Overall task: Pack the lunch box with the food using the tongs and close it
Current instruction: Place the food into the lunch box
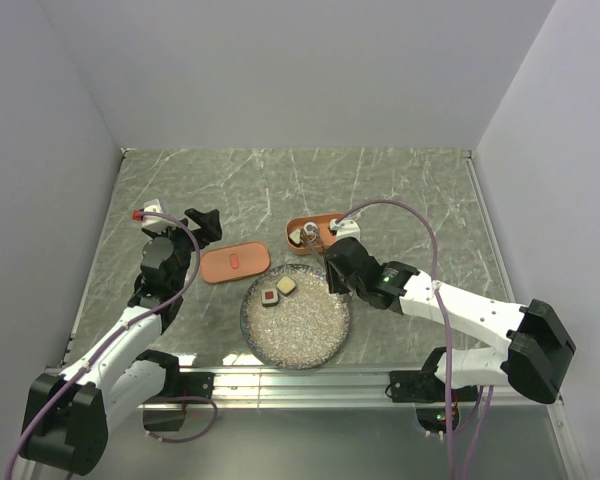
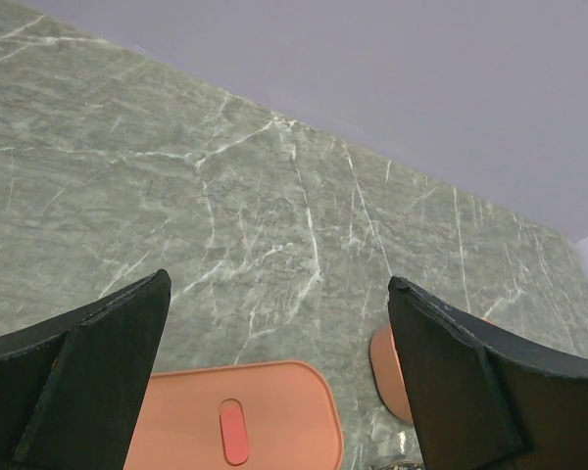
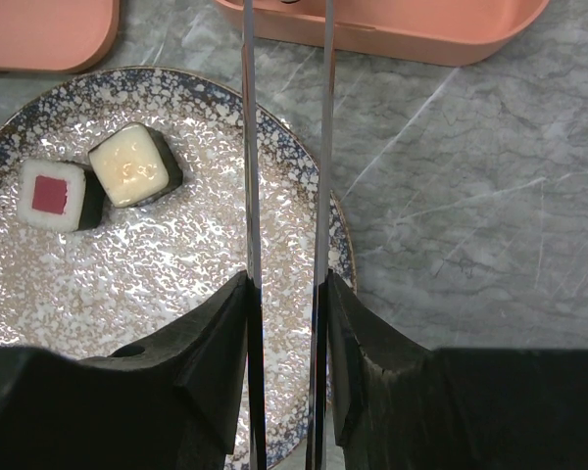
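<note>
step: dropping into box [image 3: 421, 29] | R gripper [image 3: 287, 284] clamped on tongs [image 3: 249, 147] | L gripper [image 2: 279, 284] apart | next: fetch 2 pcs [image 3: 132, 164] off plate [image 3: 176, 264]

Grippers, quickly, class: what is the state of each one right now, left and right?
Left gripper: open, holding nothing.
Right gripper: shut on the tongs.

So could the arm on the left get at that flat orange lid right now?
Probably yes. The left gripper hangs open close by the lid, which lies flat on the table with nothing on it or in between. The right gripper and its tongs are off by the plate.
</note>
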You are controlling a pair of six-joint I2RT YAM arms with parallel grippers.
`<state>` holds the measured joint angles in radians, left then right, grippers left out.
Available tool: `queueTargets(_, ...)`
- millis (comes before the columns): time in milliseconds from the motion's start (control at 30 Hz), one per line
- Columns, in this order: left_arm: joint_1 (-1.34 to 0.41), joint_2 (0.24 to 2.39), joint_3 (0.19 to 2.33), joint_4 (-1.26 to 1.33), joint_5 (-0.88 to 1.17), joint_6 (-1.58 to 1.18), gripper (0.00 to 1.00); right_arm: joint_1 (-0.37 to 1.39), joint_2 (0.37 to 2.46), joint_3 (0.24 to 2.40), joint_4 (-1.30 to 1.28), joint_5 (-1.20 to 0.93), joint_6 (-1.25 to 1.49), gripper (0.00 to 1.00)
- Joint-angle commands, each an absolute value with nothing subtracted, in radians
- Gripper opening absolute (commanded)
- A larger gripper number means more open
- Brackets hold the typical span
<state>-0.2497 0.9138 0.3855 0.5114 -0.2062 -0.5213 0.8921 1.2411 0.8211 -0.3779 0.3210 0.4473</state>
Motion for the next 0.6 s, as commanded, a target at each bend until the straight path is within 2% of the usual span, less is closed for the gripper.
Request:
queueTargets(0, -0.245, 0.904, 0.393, 0.551, -0.199, -0.535, 0.99, 0.888, 1.238, 0.842, -0.337, 0.33, 0.436, 0.26)
queueTargets(133, -0.244, 0.9, 0.391, 0.551, -0.201, -0.538, 0.99, 0.888, 1.238, 0.841, -0.341, 0.325, 0.439, 0.28)
queueTargets(567, -0.244, 0.904, 0.393, 0.551, -0.199, -0.537, 1.0, 0.89, 1.224, 0.841, -0.345, 0.327, 0.437, 0.5)
